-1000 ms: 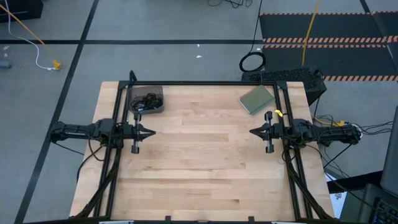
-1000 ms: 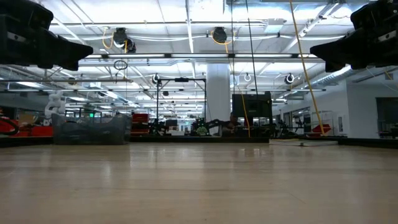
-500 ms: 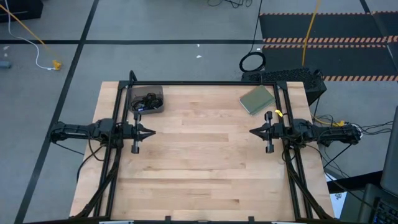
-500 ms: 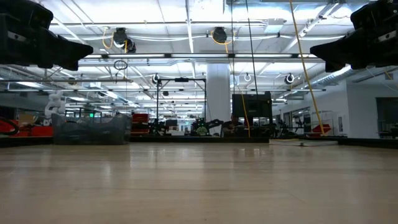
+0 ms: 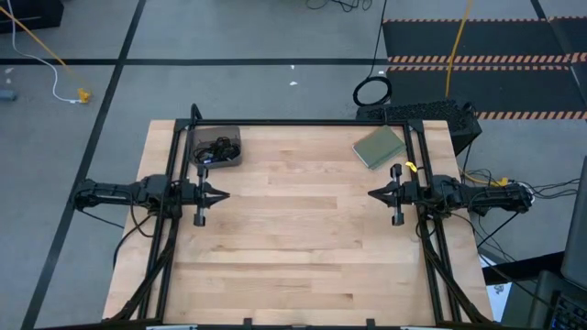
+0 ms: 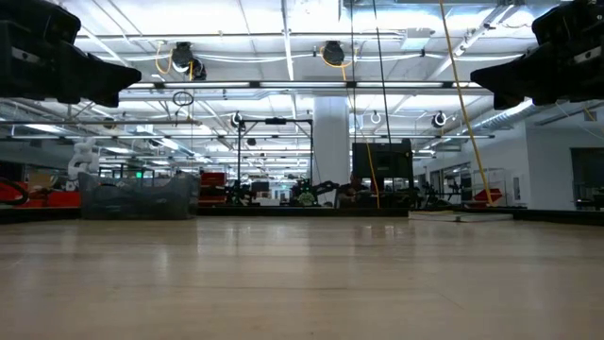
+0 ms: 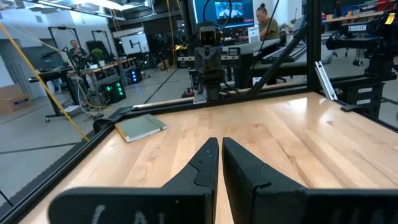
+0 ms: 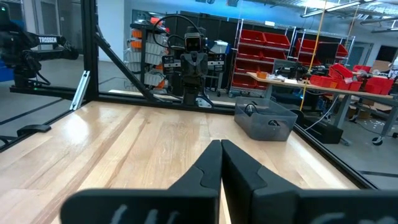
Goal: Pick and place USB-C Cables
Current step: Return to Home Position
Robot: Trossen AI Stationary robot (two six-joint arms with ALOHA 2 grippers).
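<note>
Coiled dark cables (image 5: 213, 147) lie inside a grey tray (image 5: 216, 147) at the table's far left corner; in the right wrist view the tray (image 8: 265, 120) shows with a dark coil at its rim. Individual cables and their colours cannot be told apart. My left gripper (image 5: 225, 194) hovers shut at the table's left edge, just toward the near edge from the tray, pointing right. My right gripper (image 5: 371, 194) hovers shut at the right edge, pointing left. In their wrist views the fingertips of the left gripper (image 7: 219, 144) and the right gripper (image 8: 220, 146) nearly meet above bare wood.
A green flat pad (image 5: 379, 147) lies at the table's far right corner, also seen as the pad (image 7: 140, 127) in the left wrist view. A black frame (image 5: 303, 122) borders the table. A black ring loop (image 5: 371, 91) lies on the floor beyond. People show in the room behind.
</note>
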